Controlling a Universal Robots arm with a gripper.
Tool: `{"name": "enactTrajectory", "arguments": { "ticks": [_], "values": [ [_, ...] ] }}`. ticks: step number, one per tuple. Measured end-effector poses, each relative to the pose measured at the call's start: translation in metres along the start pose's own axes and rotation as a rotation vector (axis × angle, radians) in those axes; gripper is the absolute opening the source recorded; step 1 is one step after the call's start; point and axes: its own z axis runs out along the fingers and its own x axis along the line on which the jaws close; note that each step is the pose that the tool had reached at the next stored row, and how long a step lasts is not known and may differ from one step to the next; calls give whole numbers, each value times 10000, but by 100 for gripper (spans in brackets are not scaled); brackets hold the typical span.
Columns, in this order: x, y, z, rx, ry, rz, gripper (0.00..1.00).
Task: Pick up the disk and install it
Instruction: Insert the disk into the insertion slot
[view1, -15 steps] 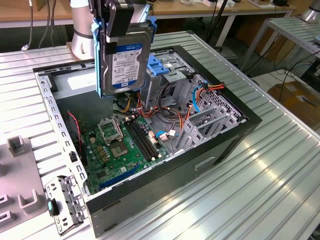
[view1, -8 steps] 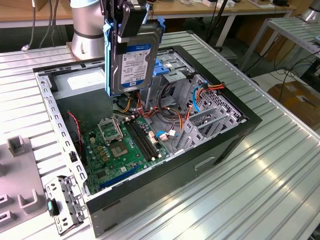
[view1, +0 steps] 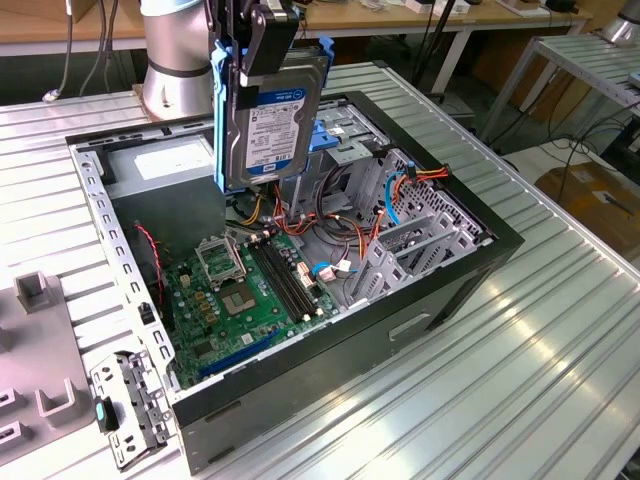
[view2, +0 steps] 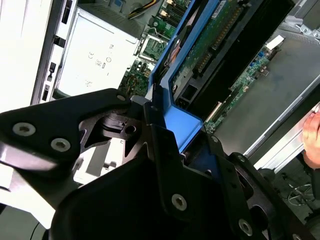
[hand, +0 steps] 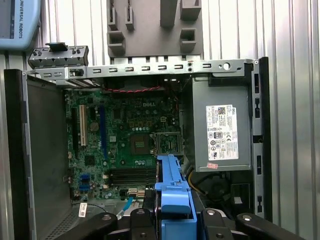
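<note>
Disk: the disk (view1: 272, 120) is hanging upright above the open computer case (view1: 440, 290), toward the far edge of the worktop (view1: 500, 370), with its label side facing the exterior view.
Grip: the gripper (view1: 265, 50) is holding it from above; in the second wrist view the black fingers (view2: 160, 145) are clamping the blue side rail from both sides.
Below: the motherboard (view1: 250, 290) is lying on the case floor under the disk's lower edge.
Around: the grey power supply box (hand: 222, 132) is sitting just beside it; orange and red cables (view1: 400, 180) are looping between the disk and the metal drive cage (view1: 425, 240).
Outside the case: a grey fixture plate (view1: 40, 400) and a small metal bracket (view1: 130, 405) are lying near the worktop's edge.
Labels: the disk is carrying a white-and-blue label with black print; the power supply is wearing a white one.
</note>
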Motion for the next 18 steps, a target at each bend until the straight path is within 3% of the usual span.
{"name": "enactTrajectory", "arguments": {
  "ticks": [10, 18],
  "values": [
    [33, -2, 1, 0, 5, -1, 37],
    [222, -12, 8, 0, 5, 0, 37]
  ]
}}
